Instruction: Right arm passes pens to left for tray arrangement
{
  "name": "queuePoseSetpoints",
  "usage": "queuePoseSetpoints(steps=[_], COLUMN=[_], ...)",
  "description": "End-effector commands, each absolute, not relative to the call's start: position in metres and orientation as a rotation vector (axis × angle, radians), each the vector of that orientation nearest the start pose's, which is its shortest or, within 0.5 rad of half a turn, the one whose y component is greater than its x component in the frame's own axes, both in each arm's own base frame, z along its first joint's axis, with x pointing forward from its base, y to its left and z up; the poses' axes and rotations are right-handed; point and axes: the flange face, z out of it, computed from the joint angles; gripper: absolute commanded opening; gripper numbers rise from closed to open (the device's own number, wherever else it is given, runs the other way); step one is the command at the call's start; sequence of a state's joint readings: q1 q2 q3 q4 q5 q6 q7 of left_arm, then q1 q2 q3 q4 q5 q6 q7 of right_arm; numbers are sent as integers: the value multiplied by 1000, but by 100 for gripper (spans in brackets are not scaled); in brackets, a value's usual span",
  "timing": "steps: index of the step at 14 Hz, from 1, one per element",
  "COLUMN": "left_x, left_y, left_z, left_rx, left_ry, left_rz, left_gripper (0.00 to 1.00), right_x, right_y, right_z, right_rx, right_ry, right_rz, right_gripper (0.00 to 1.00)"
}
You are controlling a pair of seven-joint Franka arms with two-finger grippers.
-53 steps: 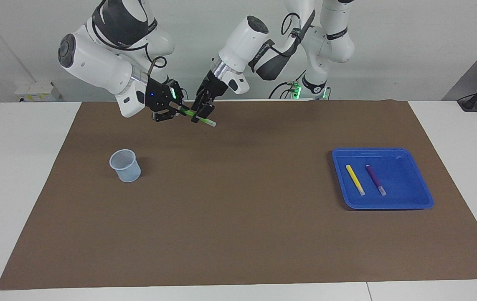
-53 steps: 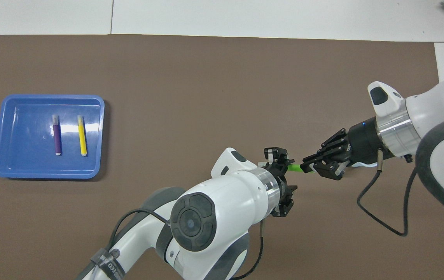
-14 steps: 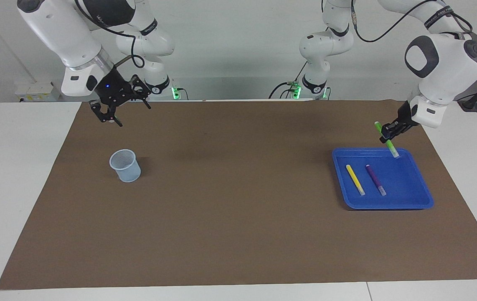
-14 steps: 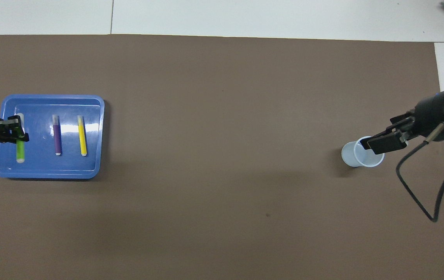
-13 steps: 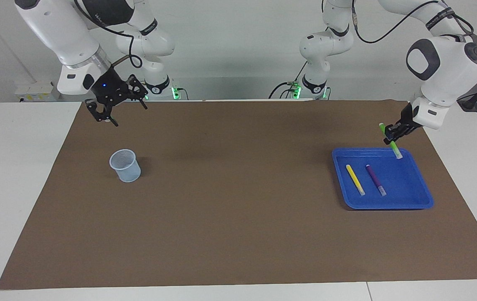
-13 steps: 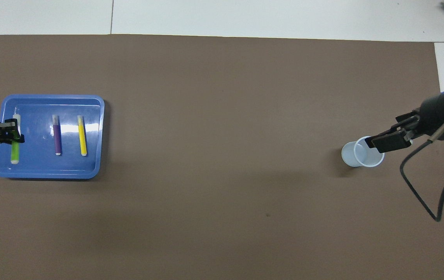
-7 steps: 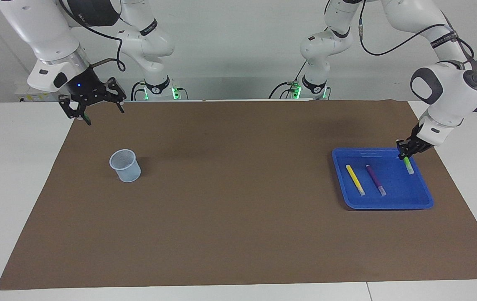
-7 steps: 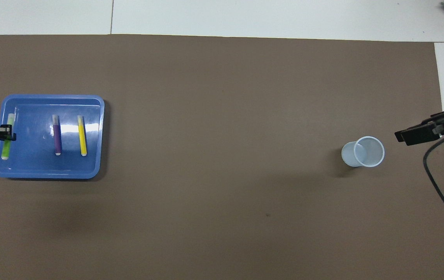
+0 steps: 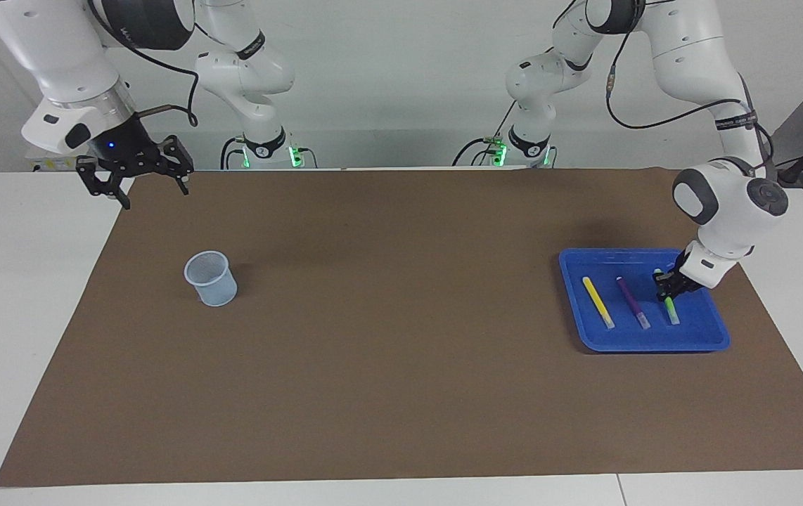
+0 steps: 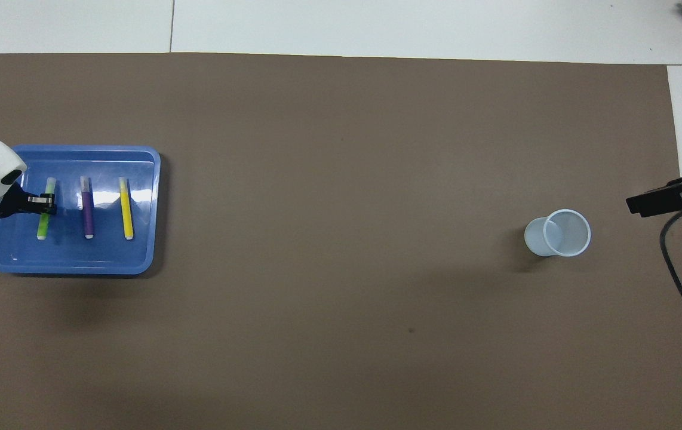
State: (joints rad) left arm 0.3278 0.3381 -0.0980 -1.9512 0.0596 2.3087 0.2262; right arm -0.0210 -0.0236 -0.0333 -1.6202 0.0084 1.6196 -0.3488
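Right of frame, the left gripper [image 9: 668, 287] pinched the green pen [image 9: 669, 306] mid-barrel in the tray [image 9: 644, 343]; likely light, stiff, slippery; the right gripper [image 9: 136, 184], upper left, gaped empty.

two glossy white jointed arms [image 9: 690, 42] — grey round joint caps, looping black cables, black grippers, one blue wrist light.

White table [image 9: 22, 295], brown mat [image 9: 401, 365] with cup [image 9: 211, 279], blue tray [image 9: 654, 342].
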Motion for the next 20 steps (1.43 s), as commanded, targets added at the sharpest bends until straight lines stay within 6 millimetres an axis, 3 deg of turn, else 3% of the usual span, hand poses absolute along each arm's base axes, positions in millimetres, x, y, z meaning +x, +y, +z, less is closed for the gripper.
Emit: queuePoseSetpoints(steps=[1,2,3,4,6,10,17,20], left_x=[597,596,597,598,603,610,570,548], left_y=[146,145,146,149,152,156,137,125], left_z=[306,305,306,310,325,389,484,525], left_rx=[-3101,-3102,-3102,-3101,-3099,-3106,-3119,-3166], left_ry=[69,72,69,66,62,37,16,-25], left_rz=[-75,-69,-71,-73,-64,54,109,93], left_gripper=[0,0,59,100,100,100,100,100], right_x=[556,556,556,557,557,557,559,558], right_y=[-37,-37,-37,-37,-38,-43,-35,-40], right_z=[622,622,624,625,624,624,623,623], right_rx=[-3138,-3139,-3138,-3137,-3137,-3144,-3142,-3142], right_ry=[-388,-386,-385,-378,-334,-247,-212,-200], right_rz=[-63,-65,-73,-88,-89,-92,-93,-91], right_gripper=[100,100,100,100,100,100,100,100])
